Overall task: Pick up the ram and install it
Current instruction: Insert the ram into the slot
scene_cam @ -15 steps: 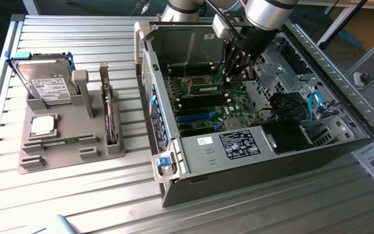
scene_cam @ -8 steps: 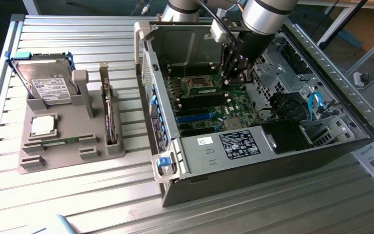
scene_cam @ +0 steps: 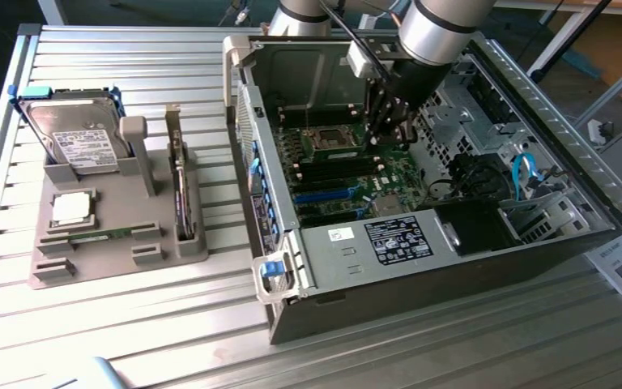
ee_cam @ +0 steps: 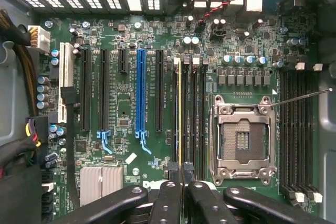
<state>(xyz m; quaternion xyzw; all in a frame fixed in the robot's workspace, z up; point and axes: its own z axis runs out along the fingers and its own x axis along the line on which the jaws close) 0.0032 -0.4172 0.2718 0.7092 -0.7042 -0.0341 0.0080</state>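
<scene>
The ram point(ee_cam: 180, 114) is seen edge-on as a thin yellowish-green line running out from between my fingertips. My gripper point(ee_cam: 180, 176) is shut on it, one black finger point(ee_cam: 168, 198) on each side. The stick lies along the bank of black memory slots point(ee_cam: 194, 114) beside the empty processor socket point(ee_cam: 242, 140), lined up with the outermost slots; whether it sits in one I cannot tell. In the exterior view my gripper point(scene_cam: 389, 121) reaches down inside the open computer case point(scene_cam: 289, 267), just over the motherboard point(scene_cam: 398, 174) near the socket point(scene_cam: 330, 139).
On the exterior view's left a grey fixture point(scene_cam: 95, 271) holds a hard drive point(scene_cam: 74, 138), a square silver chip point(scene_cam: 71, 209), a thin green stick point(scene_cam: 100, 236) and an upright board point(scene_cam: 181, 198). Blue and black expansion slots point(ee_cam: 140, 93), cables point(ee_cam: 21, 145) and a heatsink point(ee_cam: 101, 182) surround the slots.
</scene>
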